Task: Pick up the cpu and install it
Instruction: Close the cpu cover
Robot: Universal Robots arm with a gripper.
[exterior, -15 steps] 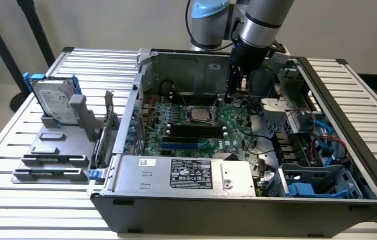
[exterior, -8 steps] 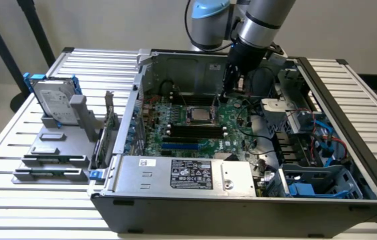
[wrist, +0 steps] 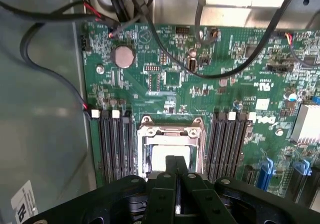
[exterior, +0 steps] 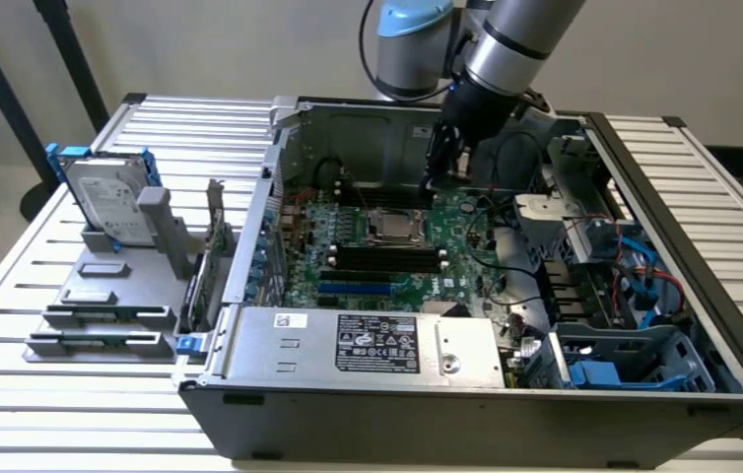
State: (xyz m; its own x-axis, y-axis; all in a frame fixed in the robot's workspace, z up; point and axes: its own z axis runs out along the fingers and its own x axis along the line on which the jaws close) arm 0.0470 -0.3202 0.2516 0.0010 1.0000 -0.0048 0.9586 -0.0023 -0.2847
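The cpu (wrist: 164, 153), a small silvery square, lies inside the metal frame of the socket on the green motherboard (wrist: 220, 84). In the exterior view the cpu (exterior: 389, 225) sits in the socket in the middle of the open computer case. My gripper (wrist: 176, 161) hangs just above the socket's edge, its black fingers pressed together with nothing between them. In the exterior view my gripper (exterior: 435, 183) points down into the case, a little behind the socket and toward the exterior view's right.
Black memory slots (wrist: 112, 144) flank the socket. Loose cables (wrist: 165, 49) cross the board. The case wall (exterior: 280, 168) and power supply (exterior: 359, 345) hem the board in. A hard drive in a blue bracket (exterior: 106, 202) and grey blocks (exterior: 102, 315) stand outside, at the exterior view's left.
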